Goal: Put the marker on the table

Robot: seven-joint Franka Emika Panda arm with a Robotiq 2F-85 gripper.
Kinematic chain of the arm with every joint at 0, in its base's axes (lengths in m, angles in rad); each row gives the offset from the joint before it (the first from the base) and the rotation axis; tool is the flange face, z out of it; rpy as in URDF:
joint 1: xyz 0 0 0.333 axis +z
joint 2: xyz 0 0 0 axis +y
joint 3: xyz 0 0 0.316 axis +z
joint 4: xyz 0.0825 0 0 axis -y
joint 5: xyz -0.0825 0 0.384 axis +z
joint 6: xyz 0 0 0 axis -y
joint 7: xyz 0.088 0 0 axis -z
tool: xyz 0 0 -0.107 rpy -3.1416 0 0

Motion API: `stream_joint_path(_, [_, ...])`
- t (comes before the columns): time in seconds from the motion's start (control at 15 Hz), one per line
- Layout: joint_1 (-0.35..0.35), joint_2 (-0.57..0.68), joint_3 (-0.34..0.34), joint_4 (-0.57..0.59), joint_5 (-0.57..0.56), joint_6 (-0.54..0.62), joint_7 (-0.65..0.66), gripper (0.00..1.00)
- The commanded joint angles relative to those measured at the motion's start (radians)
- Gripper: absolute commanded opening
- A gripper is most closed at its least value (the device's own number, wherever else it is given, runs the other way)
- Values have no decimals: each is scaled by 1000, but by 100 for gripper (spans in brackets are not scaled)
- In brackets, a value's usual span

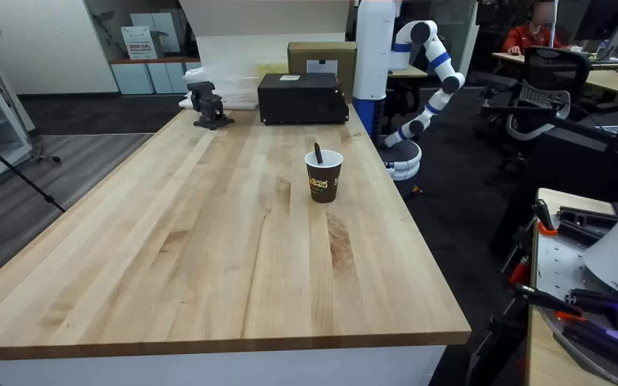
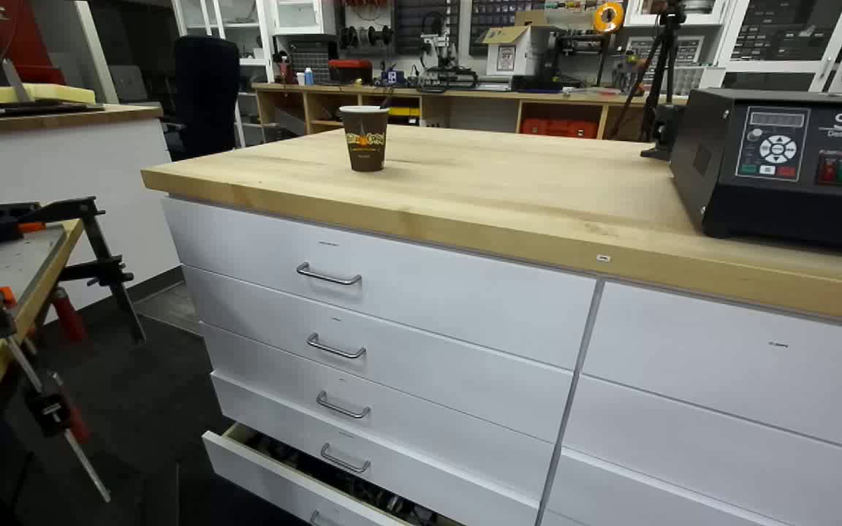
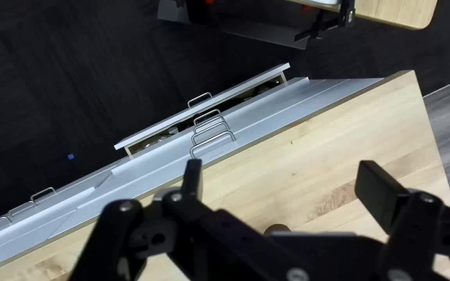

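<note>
Black, the marker [image 1: 318, 154] stands tilted in the brown paper cup [image 1: 324, 183], just above mid-frame in an exterior view. The cup rests on the butcher-block surface [image 1: 207, 252], a control box [image 1: 303, 101] at upper centre. The wrist view shows the fingers [image 3: 378, 196] spread wide.

black tool [image 3: 283, 181] agape (wrist view), fingers [image 3: 379, 195] spread well apart
</note>
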Motion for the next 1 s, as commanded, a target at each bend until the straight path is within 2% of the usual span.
stream_joint_path(0.0, [-11, 2, 9, 3, 4, -2, -4, 100])
stream_joint_path(0.47, [-1, 26, 29, 10, 24, 5, 24, 100])
stream_joint_path(0.67, [9, 59, 66, 23, 37, 34, 63, 100])
stream_joint_path(0.93, [24, 165, 134, 93, 31, 119, 140, 100])
